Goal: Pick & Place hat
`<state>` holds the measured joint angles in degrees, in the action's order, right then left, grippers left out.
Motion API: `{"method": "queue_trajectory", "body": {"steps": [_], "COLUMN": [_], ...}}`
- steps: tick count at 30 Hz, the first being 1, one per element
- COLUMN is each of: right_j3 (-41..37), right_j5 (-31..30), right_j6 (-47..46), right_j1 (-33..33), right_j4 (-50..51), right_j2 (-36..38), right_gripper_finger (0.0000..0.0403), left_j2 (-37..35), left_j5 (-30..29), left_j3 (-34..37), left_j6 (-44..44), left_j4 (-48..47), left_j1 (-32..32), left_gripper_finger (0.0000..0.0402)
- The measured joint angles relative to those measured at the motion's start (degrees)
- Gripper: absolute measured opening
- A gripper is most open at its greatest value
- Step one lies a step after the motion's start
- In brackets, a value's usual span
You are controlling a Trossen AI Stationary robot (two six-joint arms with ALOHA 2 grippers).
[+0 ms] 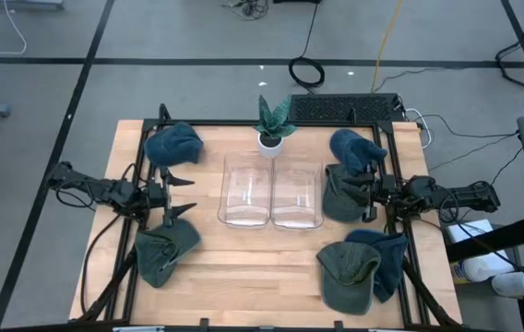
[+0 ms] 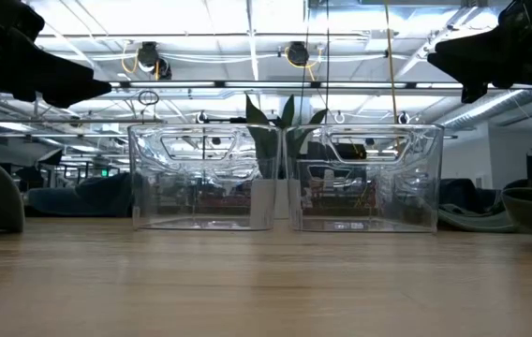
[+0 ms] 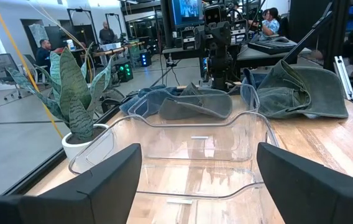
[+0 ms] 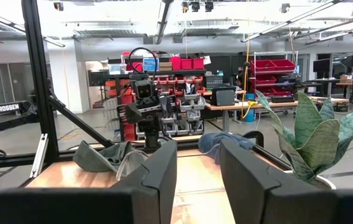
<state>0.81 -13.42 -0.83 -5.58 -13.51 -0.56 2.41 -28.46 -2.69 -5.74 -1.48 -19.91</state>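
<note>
Several soft hats lie on the wooden table. A blue hat (image 1: 172,143) sits far left and a green hat (image 1: 165,251) near left. On the right are a blue hat (image 1: 354,148), a green hat (image 1: 336,195), and near the front a green hat (image 1: 348,272) resting on another blue one (image 1: 389,260). My left gripper (image 1: 181,196) (image 3: 198,186) is open, raised between the two left hats and facing the bins. My right gripper (image 1: 367,195) (image 4: 198,180) is open and hovers over the right green hat's edge, holding nothing.
Two clear plastic bins (image 1: 244,194) (image 1: 297,195) stand side by side in the middle of the table (image 1: 253,277), between the grippers. A potted plant (image 1: 272,126) stands just behind them at the far edge. Black frame rails (image 1: 244,124) run along the table's sides. Bare wood lies in front of the bins.
</note>
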Motion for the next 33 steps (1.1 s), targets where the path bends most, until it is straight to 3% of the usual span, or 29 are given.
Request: {"method": "queue_trajectory", "body": {"steps": [12, 18, 25, 33], "right_j3": [0.2, 4.2, 11.4, 23.6], "right_j5": [0.2, 5.9, 3.6, -2.0], "right_j6": [-4.9, -6.2, -3.3, 4.8], "right_j1": [0.0, 0.0, 0.0, 0.0], "right_j4": [0.1, 5.3, 5.1, 4.5], "right_j2": [0.0, -0.2, -4.5, -16.5], "right_gripper_finger": [0.0114, 0.0173, 0.0258, 0.0266], "left_j2": [0.0, 0.0, 0.0, 0.0], "left_j5": [0.0, 0.0, 0.0, 0.0], "left_j3": [0.0, 0.0, 0.0, 0.0], "left_j6": [0.0, 0.0, 0.0, 0.0], "left_j4": [0.0, 0.0, 0.0, 0.0], "left_j1": [0.0, 0.0, 0.0, 0.0], "left_gripper_finger": [0.0308, 0.0318, 0.0324, 0.0308]}}
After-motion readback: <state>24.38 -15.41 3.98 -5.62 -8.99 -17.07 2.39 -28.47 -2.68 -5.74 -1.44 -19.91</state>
